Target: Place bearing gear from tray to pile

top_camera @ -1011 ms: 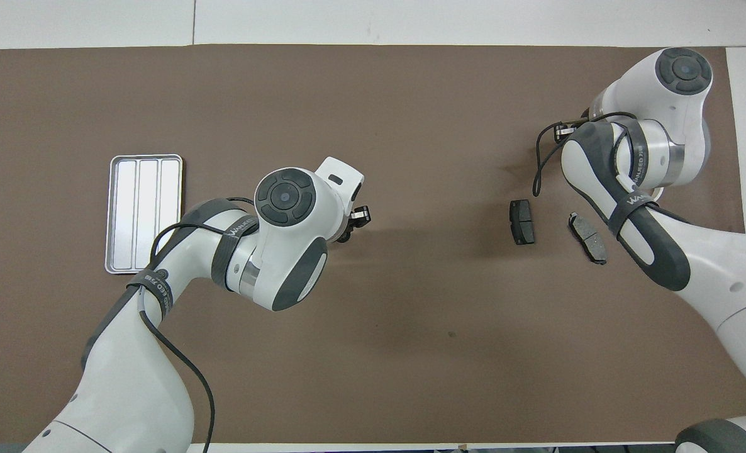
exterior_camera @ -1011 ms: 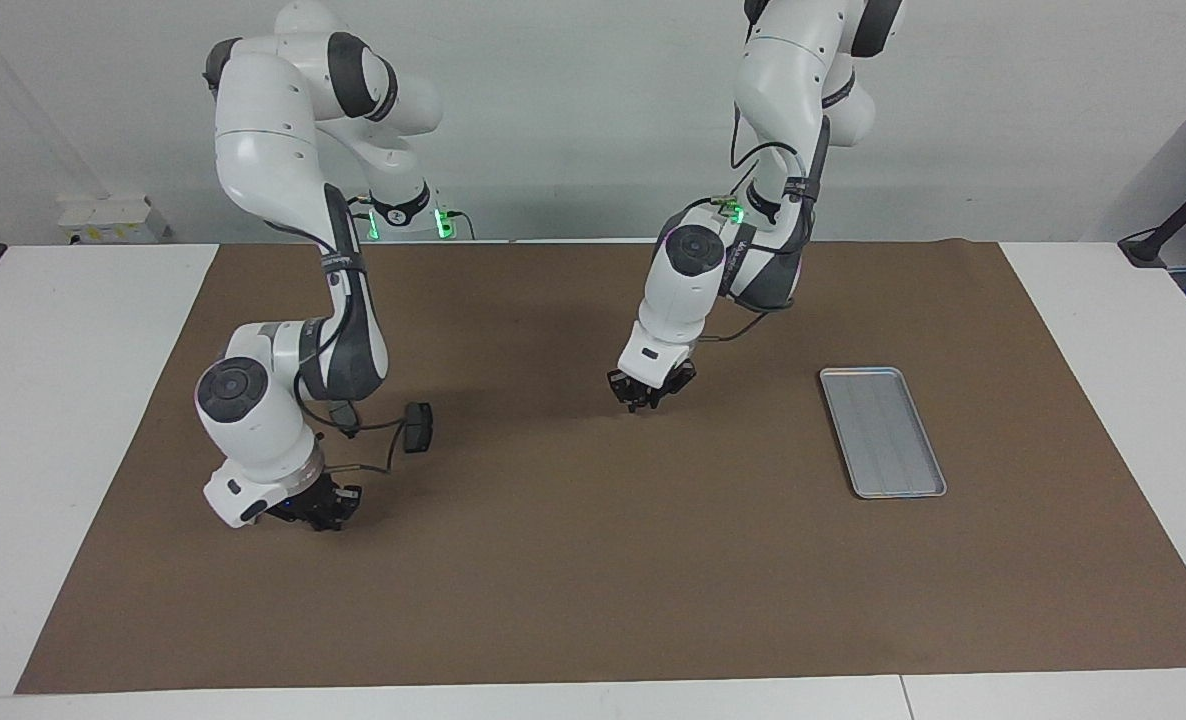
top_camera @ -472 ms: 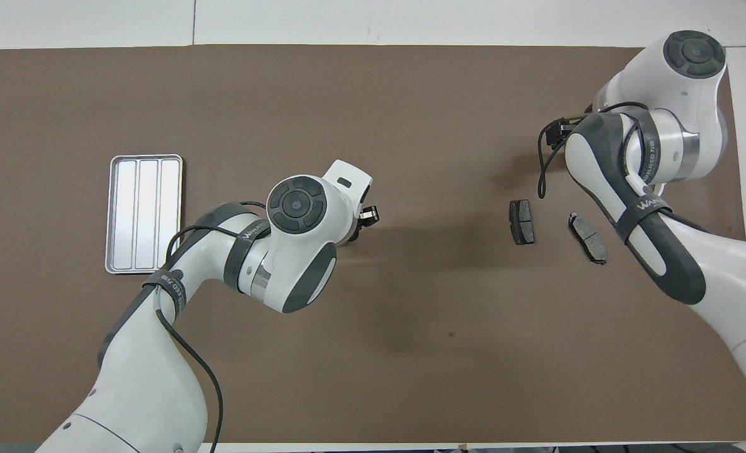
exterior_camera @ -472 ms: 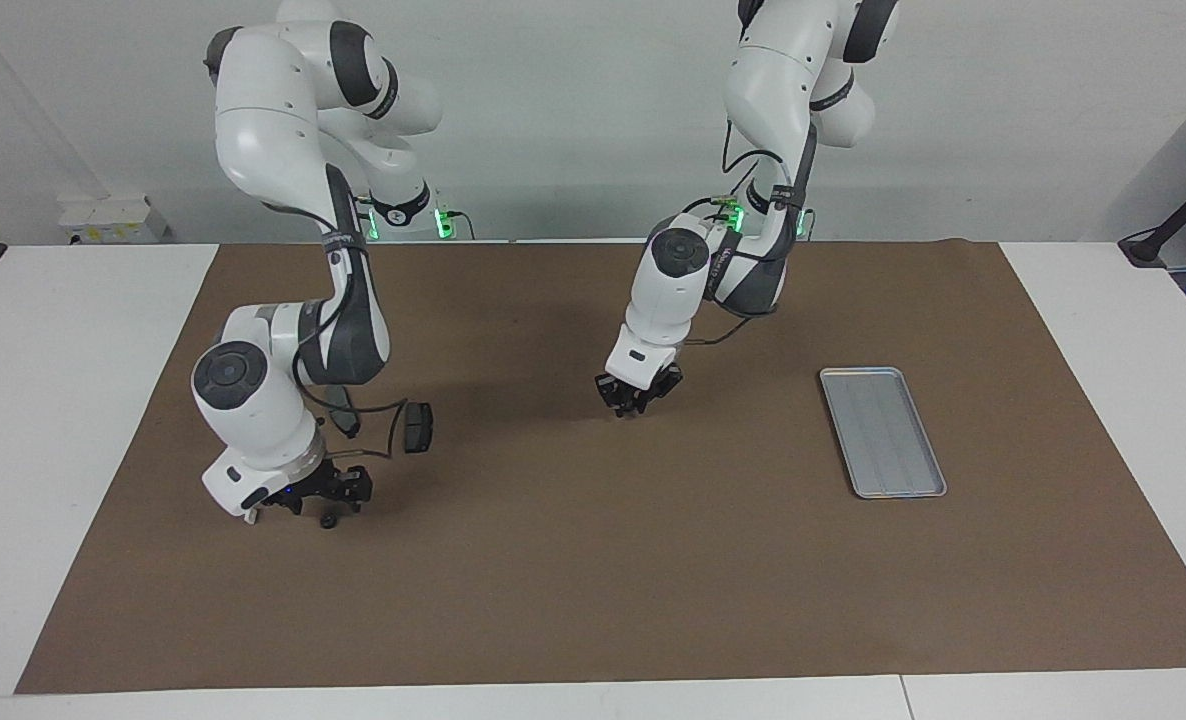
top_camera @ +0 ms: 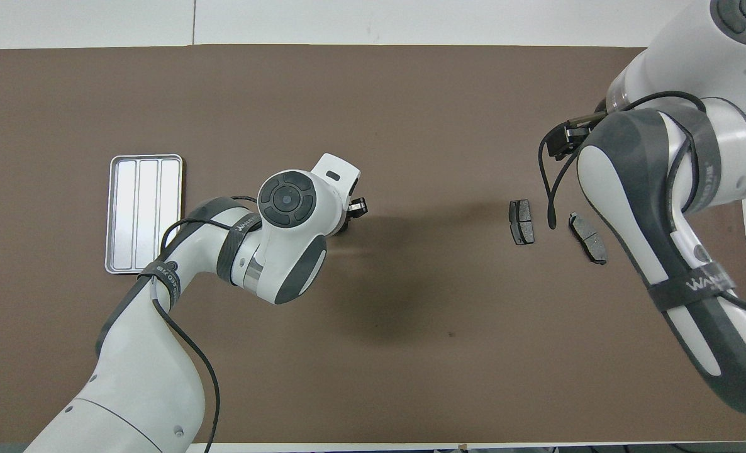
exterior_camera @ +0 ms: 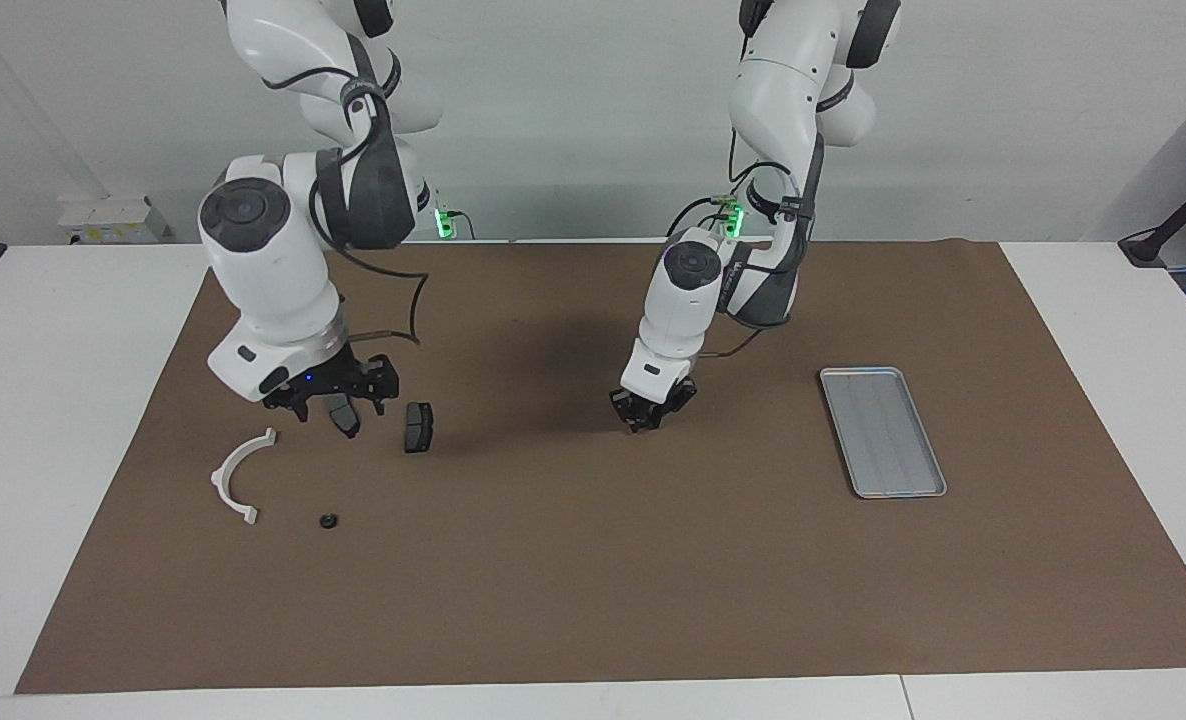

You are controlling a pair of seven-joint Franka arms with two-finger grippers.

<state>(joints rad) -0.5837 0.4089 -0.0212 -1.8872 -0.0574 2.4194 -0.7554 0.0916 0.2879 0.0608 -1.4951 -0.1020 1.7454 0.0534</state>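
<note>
At the robots' end of the white surface (exterior_camera: 53, 400), with twelve o'clock taken as pointing away from the robots over the brown mat (exterior_camera: 593, 600), the pile sits toward three o'clock and the flat silver-grey rectangular metal tray (exterior_camera: 883, 432) toward nine o'clock.

Nearest to the robots in the pile are two dark grey brake-pad-shaped pieces, lying side by side but apart. The right hand (exterior_camera: 338, 405) hangs in the air farther from the robots than the outer brake-pad piece (top_camera: 587, 238), fingers spread wide and holding nothing. The inner brake-pad piece (exterior_camera: 417, 427) lies at nine o'clock of that one, clear of the hand.

The left hand (exterior_camera: 651, 412) hangs low over the middle of the mat, between tray and pile and well apart from both. Whether its fingers are closed or parted cannot be told, nor whether anything is between them.

The tray lies flat with its long side running from six to twelve o'clock.

Farther out, the white semicircular plastic bracket (exterior_camera: 238, 476) lies flat on the mat at about one o'clock of the outer pad. The small black round bearing gear (exterior_camera: 328, 521) rests on the mat farthest from the robots, near the bracket's outer end at its nine o'clock, touching nothing.
</note>
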